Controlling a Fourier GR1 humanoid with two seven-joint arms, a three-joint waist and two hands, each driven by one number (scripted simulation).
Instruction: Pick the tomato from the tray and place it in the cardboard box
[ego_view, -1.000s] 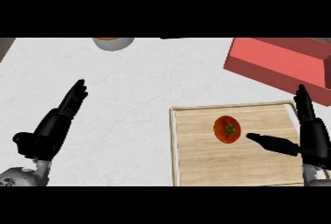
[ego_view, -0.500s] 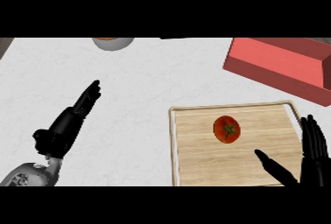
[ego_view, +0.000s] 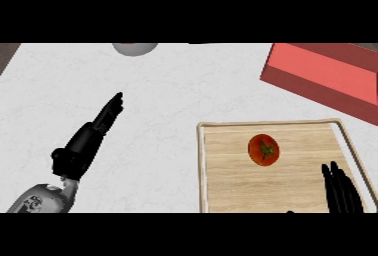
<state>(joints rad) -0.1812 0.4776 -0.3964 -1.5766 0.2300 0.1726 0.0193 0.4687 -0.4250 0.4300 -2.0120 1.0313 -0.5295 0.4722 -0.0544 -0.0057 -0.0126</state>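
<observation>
— Tomato first: where do we record it?

— We find it lying on the wooden tray, in the tray's upper middle, stem side up, touched by neither hand. The tray sits at the bench's lower right.

— And the box?

— We note a red box at the bench's upper right corner, set at an angle, apart from the tray's top rim. We cannot see into it from here.

— Right hand?

— We log the right hand at the tray's lower right corner, fingers straight and pointing up the tray, holding nothing. Its fingertips are below and to the right of the tomato, with bare wood between them.

— Left hand?

— We see the left hand over bare bench on the left side, well apart from the tray, fingers extended straight toward the far edge, nothing in it.

— Anything else?

— We mark a grey bowl at the bench's top edge, left of centre, partly cut off.
</observation>
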